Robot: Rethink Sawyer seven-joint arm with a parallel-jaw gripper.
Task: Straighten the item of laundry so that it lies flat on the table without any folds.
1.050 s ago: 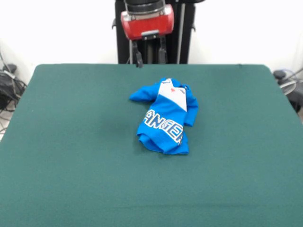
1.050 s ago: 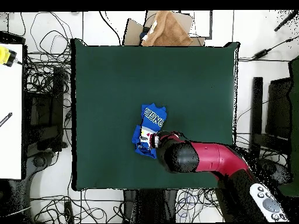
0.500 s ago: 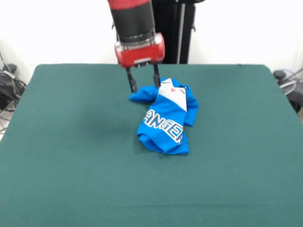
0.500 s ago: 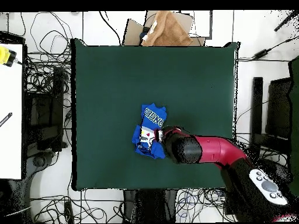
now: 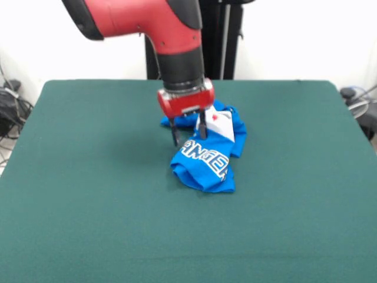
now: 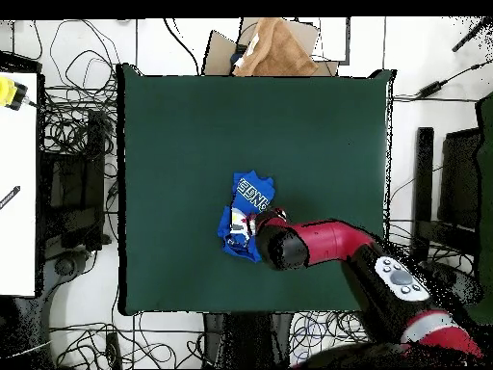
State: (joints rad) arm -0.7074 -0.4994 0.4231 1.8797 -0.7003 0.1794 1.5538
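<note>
Lowered fingers (image 5: 188, 135) now straddle crumpled shirt (image 5: 207, 159) on table (image 5: 88, 194).

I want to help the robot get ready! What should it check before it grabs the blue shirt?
1. Jaws open: ok, the gripper shows two spread fingers.
2. Gripper over the shirt: ok, at its left edge in the front view.
3. Shirt flat: not ok, crumpled with folds.
4. Room to spread: ok, wide bare table all round.
5. Fingers touching cloth: cannot tell.
</note>
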